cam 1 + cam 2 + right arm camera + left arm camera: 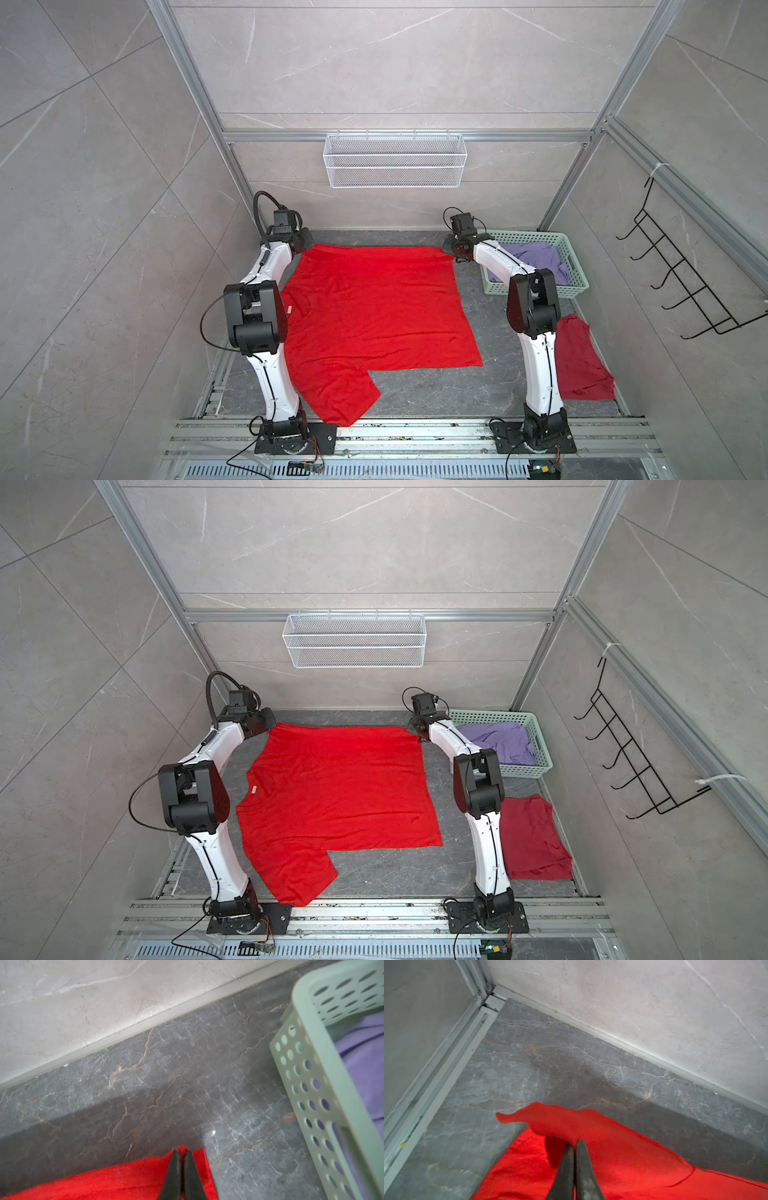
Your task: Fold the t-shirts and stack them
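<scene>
Both pinched tight: left gripper and right gripper each clamp a far corner of the red shirt, spread flat on the table (collar leftward), its body lying nearer than both.

Bright red t-shirt with a small white neck label; darker red t-shirt; lavender t-shirt; mint-green basket patterned with rows of round holes. Table dark grey, marbled with pale and rust-coloured veins. Walls light grey with thin white veining. Left arm and right arm white with black joints; mesh wire basket white; wire rack black.
</scene>
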Robot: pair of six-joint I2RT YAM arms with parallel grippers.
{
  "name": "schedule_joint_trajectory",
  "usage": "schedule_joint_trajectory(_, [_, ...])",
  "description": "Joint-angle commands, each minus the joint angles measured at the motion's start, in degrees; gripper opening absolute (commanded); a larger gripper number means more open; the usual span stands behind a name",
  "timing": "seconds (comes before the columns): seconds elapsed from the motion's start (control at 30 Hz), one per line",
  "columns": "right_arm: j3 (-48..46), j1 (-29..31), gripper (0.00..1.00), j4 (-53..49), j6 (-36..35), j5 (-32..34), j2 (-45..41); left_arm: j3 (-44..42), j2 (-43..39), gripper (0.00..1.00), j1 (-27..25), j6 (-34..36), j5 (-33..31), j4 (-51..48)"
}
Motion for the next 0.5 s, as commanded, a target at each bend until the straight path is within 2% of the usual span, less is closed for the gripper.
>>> schedule_joint_trajectory(0.0, [-2.73,-0.16,0.00,2.34,-0.60,-0.35,-4.17,-2.47,-5.27,0.00,0.42,0.36,-3.58,-1.09])
schedule_joint_trajectory(0.47, [-14.80,-0.14,0.00,6.79,0.64,-4.12,-8.84,-17.18,-14.64,0.00,0.38,-3.15,-7.27,0.20])
